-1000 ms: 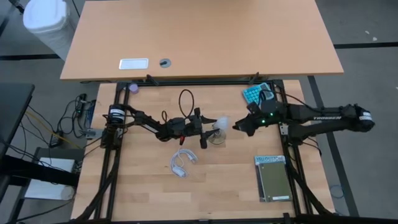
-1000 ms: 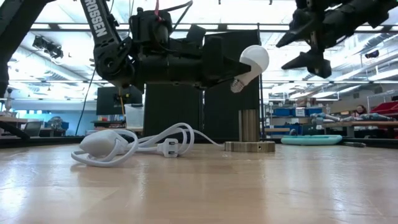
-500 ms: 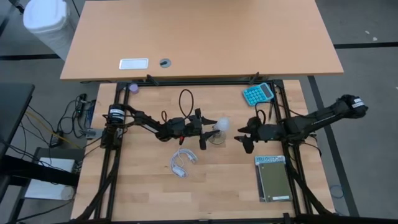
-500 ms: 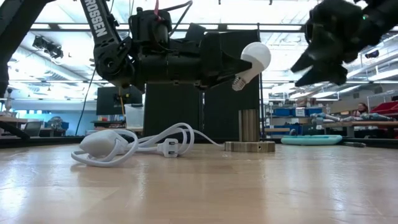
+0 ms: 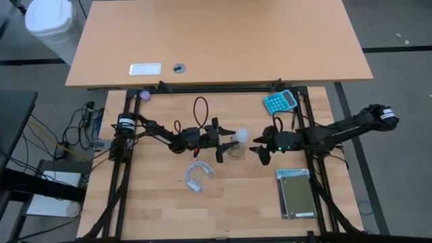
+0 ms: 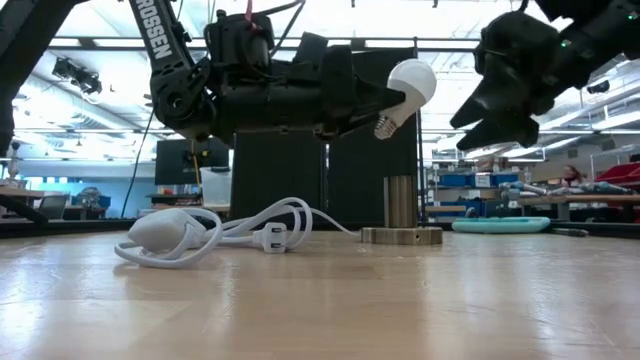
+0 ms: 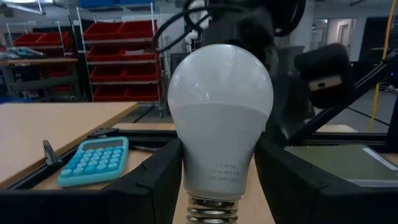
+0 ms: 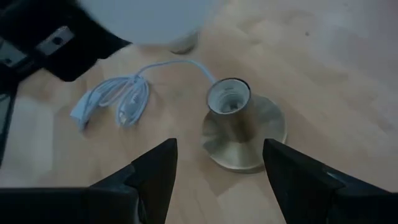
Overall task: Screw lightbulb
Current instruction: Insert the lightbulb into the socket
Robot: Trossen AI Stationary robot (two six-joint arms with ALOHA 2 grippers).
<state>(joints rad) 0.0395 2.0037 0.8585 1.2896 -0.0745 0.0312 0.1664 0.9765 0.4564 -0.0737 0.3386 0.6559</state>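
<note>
Clenched on the lightbulb point(image 6: 409, 82), the left gripper point(image 6: 358, 98) holds it in the air by the lower part of its white body, tilted, with the screw base pointing down and back toward the arm. Just below and slightly beyond the base stands the socket point(image 6: 401, 203), an upright metal tube on a round base disc point(image 8: 244, 134), not yet touched by the bulb. Beside the left gripper on the table lies the coiled white cable point(image 6: 205, 233).

What has changed is on the other side: a second ago the right gripper point(image 5: 262, 150) hung higher; it has since come down and now hovers just across the socket from the bulb, fingers spread wide, its wrist camera looking straight down into the socket's open mouth. The bulb itself has hardly shifted.

That looks like preparation to steady the socket's disc, while the left arm still needs to right the bulb over the opening.
</note>
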